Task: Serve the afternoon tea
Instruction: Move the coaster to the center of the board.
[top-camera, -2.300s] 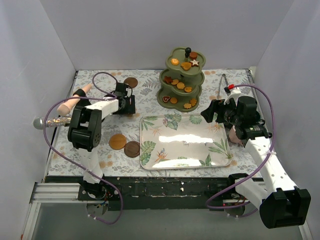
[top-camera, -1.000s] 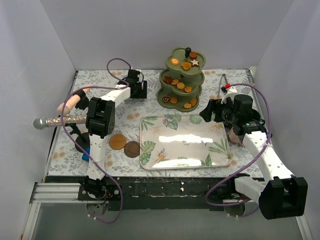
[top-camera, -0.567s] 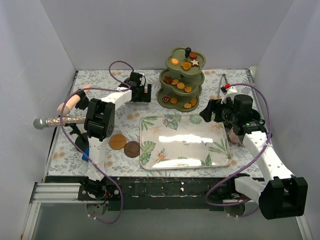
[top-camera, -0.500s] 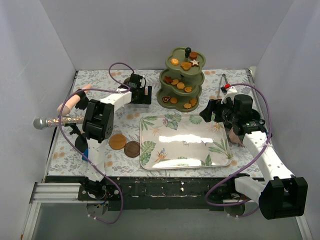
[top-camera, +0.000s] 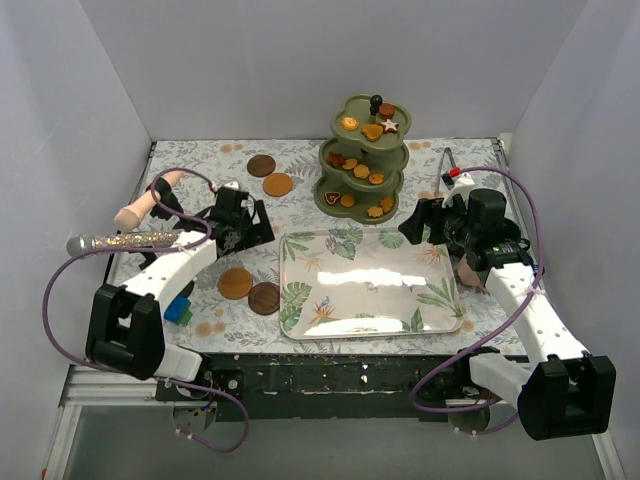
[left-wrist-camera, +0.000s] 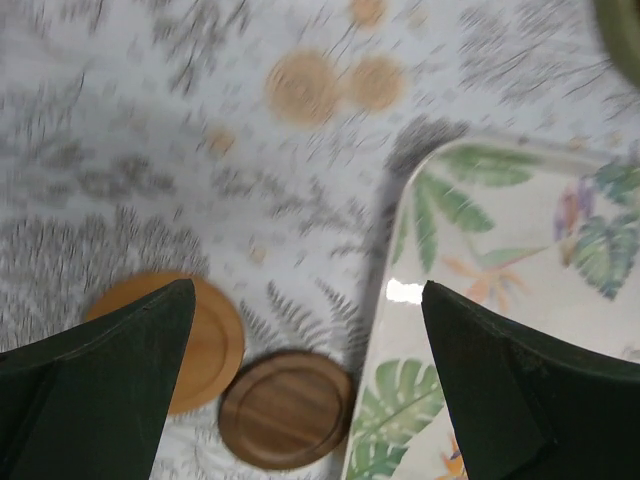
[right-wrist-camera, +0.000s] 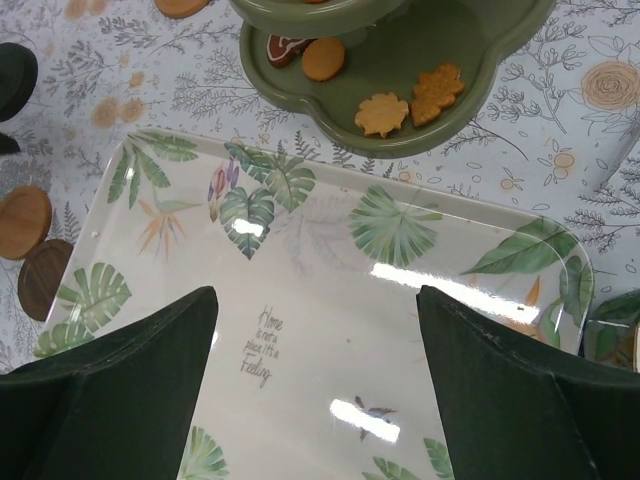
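The olive-green three-tier stand (top-camera: 364, 160) with its biscuits (top-camera: 361, 171) stands at the back centre. Two brown coasters (top-camera: 270, 175) lie left of it, touching. Two more coasters (top-camera: 250, 290) lie left of the leafy tray (top-camera: 300, 300). My left gripper (top-camera: 250, 228) hovers open and empty above the tray's left edge; its wrist view shows the light coaster (left-wrist-camera: 210, 340), the dark coaster (left-wrist-camera: 287, 408) and the tray (left-wrist-camera: 500, 300) below. My right gripper (top-camera: 420, 222) hangs open and empty over the tray's far right corner, near the stand's bottom tier (right-wrist-camera: 400, 60). Mugs are not clearly visible.
A glittery microphone (top-camera: 120, 241) and a pinkish cylinder (top-camera: 143, 203) lie at the far left. A small blue and green thing (top-camera: 178, 310) sits by the left arm. Metal tongs (top-camera: 450, 165) lie right of the stand. Something pink (top-camera: 468, 272) shows under the right arm.
My left gripper has opened, left the lighter coaster beside the dark one at the back, and drawn back toward the near left. The right arm has barely moved.
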